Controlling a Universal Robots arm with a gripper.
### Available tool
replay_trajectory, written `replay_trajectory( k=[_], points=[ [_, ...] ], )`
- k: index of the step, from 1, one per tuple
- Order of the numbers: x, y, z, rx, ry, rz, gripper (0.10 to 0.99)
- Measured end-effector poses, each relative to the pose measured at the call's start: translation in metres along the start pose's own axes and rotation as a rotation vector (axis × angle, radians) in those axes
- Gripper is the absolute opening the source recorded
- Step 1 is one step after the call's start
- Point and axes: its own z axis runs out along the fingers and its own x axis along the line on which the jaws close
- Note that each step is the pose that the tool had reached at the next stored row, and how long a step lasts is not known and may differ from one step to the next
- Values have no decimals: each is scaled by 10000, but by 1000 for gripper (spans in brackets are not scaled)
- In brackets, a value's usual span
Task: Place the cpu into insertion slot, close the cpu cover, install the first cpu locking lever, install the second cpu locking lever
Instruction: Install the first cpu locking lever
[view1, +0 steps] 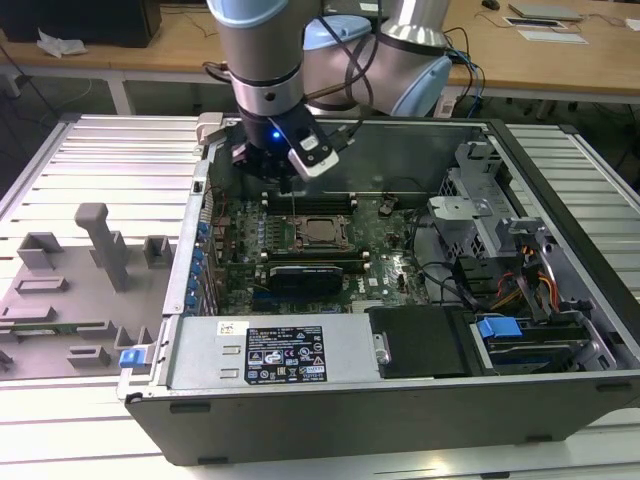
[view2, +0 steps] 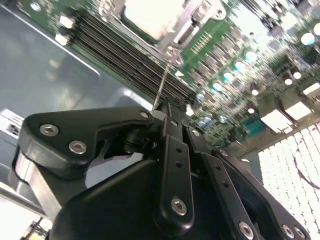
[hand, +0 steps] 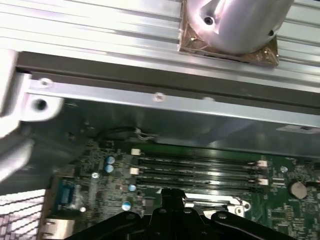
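The gripper hung over the motherboard inside the open computer case. Its fingers appeared pinched together beside a thin wire locking lever, which stood raised off the socket, seemingly so it could be swung. The cpu sat in the insertion slot beneath the cpu cover, just beside the memory slots.

Cpu in insertion slot; memory slots behind; locking lever beside pincer
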Motion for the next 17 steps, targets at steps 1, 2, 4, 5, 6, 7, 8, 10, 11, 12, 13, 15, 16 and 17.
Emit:
replay_trajectory(
  k=[1, 2, 4, 5, 6, 7, 8, 10, 11, 12, 13, 15, 16, 17],
  points=[
    [-41, -9, 3, 0, 1, -1, 106],
    [-90, -18, 8, 0, 0, 1, 106],
    [-184, -38, 16, 0, 1, -1, 106],
    [-258, -53, 22, 0, 2, 0, 106],
    [-326, -67, 27, 0, 2, 1, 106],
    [-369, -75, 31, -1, 3, 1, 106],
    [-421, -84, 36, 0, 4, 1, 106],
    [-469, -91, 39, 1, 5, 1, 106],
    [-469, -91, 40, 0, 4, 2, 106],
    [-467, -90, 40, 3, -5, -1, 106],
    [-464, -89, 40, 7, -21, -8, 106],
    [-455, -89, 41, 64, -187, -63, 106],
    [-450, -90, 44, 79, -311, -118, 106],
    [-447, -90, 45, 87, -395, -153, 106]
  ],
)
